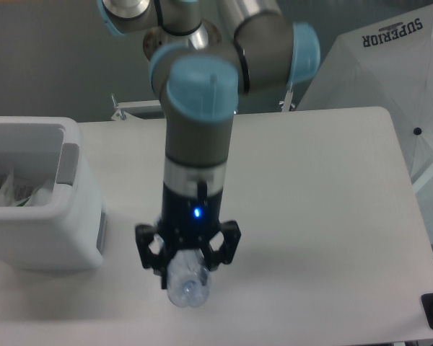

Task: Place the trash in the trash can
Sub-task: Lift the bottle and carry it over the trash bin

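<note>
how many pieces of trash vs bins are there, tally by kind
bottle: 1, held in the gripper above the table
plastic bag: 1, inside the trash can
trash can: 1
total: 3
</note>
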You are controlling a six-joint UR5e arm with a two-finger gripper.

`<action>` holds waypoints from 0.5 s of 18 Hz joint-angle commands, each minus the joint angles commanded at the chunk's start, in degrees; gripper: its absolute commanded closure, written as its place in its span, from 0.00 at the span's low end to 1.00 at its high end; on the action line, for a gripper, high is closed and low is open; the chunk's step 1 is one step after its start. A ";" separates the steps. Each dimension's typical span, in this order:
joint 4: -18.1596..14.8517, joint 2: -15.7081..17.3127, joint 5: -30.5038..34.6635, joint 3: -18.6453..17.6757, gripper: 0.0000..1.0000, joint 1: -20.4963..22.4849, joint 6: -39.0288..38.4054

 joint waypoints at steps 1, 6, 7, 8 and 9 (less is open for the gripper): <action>0.61 0.62 -0.97 0.18 0.40 0.26 0.44; 4.13 2.64 -8.34 1.23 0.40 0.62 0.53; 4.14 2.73 -10.01 1.23 0.40 0.53 0.53; 4.14 2.91 -11.59 1.15 0.40 0.36 0.45; 4.14 3.26 -13.00 0.97 0.40 0.01 0.44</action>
